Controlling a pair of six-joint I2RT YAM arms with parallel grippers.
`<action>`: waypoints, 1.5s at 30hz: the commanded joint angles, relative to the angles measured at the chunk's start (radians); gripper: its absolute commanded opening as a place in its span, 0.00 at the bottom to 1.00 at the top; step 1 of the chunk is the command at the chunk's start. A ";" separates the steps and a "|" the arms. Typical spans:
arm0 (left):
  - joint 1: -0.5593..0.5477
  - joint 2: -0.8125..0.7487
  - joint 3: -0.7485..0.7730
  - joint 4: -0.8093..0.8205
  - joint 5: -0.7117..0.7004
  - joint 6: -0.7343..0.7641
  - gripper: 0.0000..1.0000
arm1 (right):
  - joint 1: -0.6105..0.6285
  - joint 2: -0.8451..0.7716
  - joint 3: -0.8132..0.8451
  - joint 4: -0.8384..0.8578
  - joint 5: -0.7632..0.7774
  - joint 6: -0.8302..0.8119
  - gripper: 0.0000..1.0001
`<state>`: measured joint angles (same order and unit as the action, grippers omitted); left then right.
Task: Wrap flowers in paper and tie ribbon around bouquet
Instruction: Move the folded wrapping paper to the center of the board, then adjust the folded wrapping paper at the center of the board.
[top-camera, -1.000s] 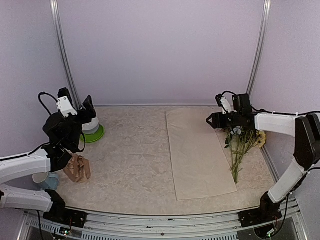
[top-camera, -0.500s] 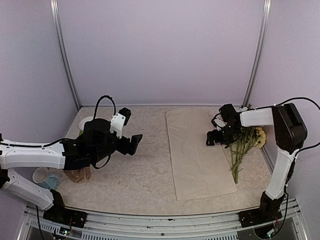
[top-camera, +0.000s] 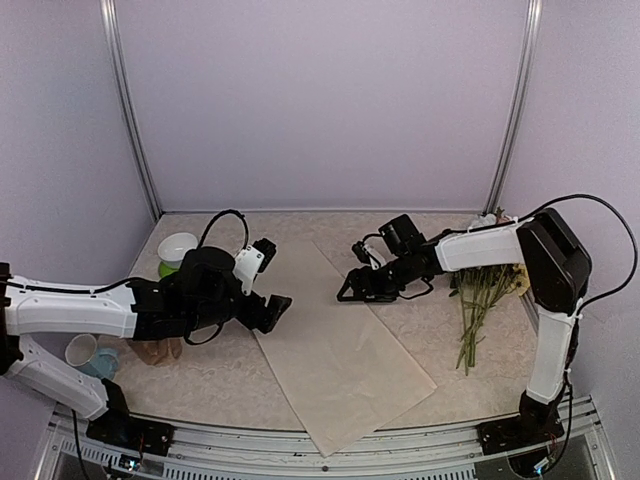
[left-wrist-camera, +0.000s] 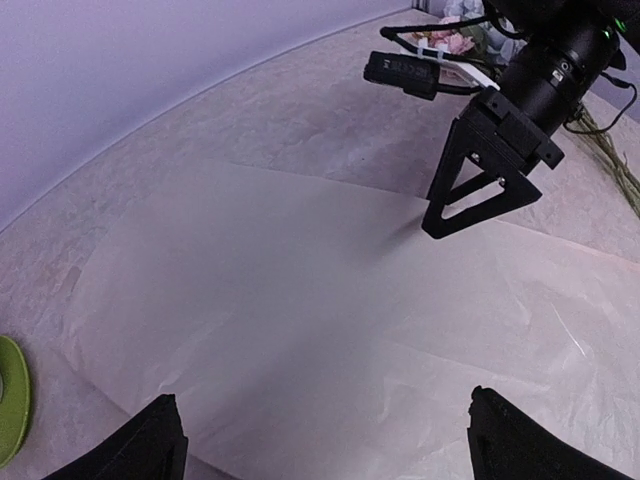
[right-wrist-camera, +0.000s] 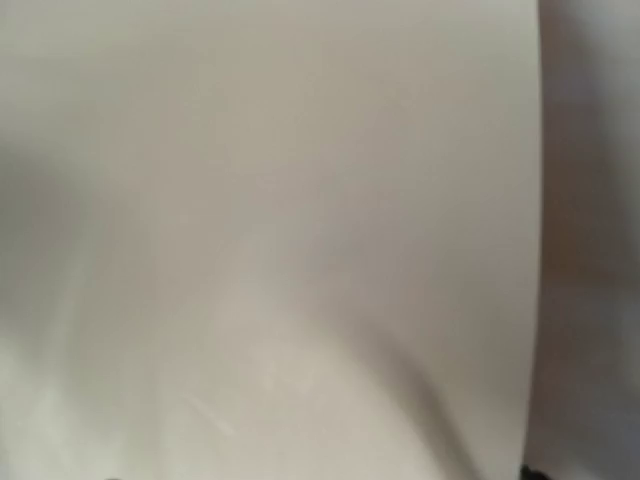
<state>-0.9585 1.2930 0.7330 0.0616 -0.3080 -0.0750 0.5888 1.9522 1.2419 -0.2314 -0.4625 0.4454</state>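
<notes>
Paper (top-camera: 340, 350) flat on marbled tabletop (top-camera: 220, 375), skewed diagonally between both arms. Left gripper (top-camera: 274, 308) well above paper's left edge, jaws spread wide, nothing between them. Right gripper (top-camera: 348, 292) tip-down on paper's far right edge; jaw state impossible to tell, wrist view filled by blurred sheet. Flowers (top-camera: 476, 305) lying on tabletop right of paper, apart from it. Ribbon (top-camera: 152, 350) bunched at left, partly hidden under left arm.

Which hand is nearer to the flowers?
The right hand, on the paper's side toward the flowers; the left hand is at the paper's opposite side.
</notes>
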 joint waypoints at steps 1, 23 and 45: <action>-0.007 0.021 0.035 -0.105 0.042 -0.032 0.95 | 0.020 -0.027 0.051 0.068 -0.032 0.076 0.82; 0.322 0.379 0.119 -0.255 0.064 -0.298 0.52 | -0.002 -0.137 -0.070 -0.262 0.001 -0.220 0.63; 0.253 0.478 0.552 -0.121 0.120 0.190 0.77 | 0.044 -0.383 -0.328 -0.136 0.016 -0.019 0.54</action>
<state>-0.6029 1.9690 1.3720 -0.0799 -0.2207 0.0185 0.5800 1.6394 0.9417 -0.3992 -0.4553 0.3664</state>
